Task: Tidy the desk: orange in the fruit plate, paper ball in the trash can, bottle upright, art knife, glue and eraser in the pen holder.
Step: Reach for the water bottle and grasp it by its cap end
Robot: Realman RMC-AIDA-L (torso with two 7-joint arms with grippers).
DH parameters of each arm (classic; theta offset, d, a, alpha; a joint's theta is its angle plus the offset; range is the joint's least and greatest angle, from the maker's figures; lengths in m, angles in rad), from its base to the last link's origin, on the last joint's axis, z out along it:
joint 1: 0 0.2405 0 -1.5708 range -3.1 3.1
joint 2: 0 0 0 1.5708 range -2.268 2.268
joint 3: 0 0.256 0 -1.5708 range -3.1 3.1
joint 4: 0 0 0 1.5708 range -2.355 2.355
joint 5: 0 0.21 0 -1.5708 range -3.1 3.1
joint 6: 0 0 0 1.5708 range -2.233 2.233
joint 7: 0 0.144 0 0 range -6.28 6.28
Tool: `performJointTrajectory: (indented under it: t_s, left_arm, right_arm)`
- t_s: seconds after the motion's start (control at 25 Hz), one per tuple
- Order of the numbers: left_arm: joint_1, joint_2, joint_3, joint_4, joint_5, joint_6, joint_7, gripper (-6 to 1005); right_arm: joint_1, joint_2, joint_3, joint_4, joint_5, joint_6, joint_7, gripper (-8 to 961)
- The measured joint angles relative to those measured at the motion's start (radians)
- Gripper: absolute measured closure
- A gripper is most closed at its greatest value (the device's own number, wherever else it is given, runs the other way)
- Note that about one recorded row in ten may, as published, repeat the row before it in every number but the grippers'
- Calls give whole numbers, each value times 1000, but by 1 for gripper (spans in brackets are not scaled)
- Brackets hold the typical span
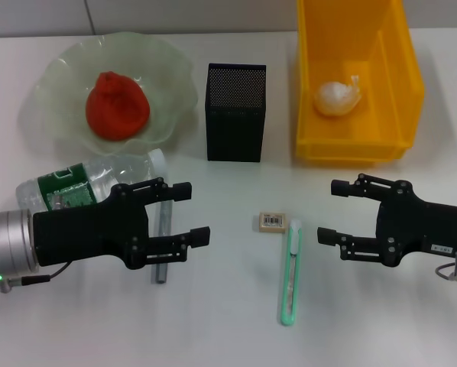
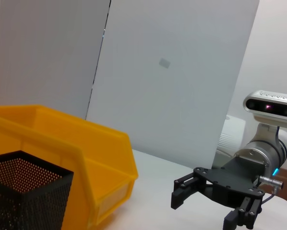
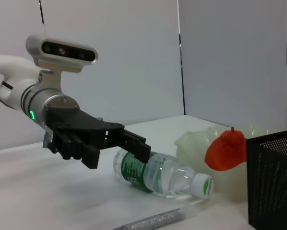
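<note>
The orange lies in the pale green fruit plate at the back left. The paper ball lies in the yellow bin. The clear bottle with a green label lies on its side, partly behind my open left gripper. A grey glue stick lies under that gripper. The eraser and the green art knife lie on the table between the grippers. My right gripper is open and empty, right of the knife. The black mesh pen holder stands at the back centre.
The right wrist view shows the left gripper above the lying bottle, with the glue stick, the plate, the orange and the pen holder. The left wrist view shows the bin and the right gripper.
</note>
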State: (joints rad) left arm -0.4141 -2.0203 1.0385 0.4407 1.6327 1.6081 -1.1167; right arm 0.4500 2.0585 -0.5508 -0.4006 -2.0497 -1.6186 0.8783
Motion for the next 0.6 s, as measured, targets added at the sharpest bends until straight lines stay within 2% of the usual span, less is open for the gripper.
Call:
performJointTrajectory:
  t_s: [0.2,0.36,0.48,0.6]
  left_arm:
    - [-1,-1,-2,7,-5,4,-3,201]
    - [-12,-4,-15,75,-4,12,-80,201]
    - [-31,10,-15,170,22,-6,-206,201]
    - [-55,41,-19,257,79,-18,-333,201]
  right_arm:
    - [0,0,0,1,-1,5,2,164]
    - [-3,1,0,2,-2,5,7,164]
    - [-4,2,0,2,-2,4,8,163]
    - [-6,2,0,2,-3,-2,10,163]
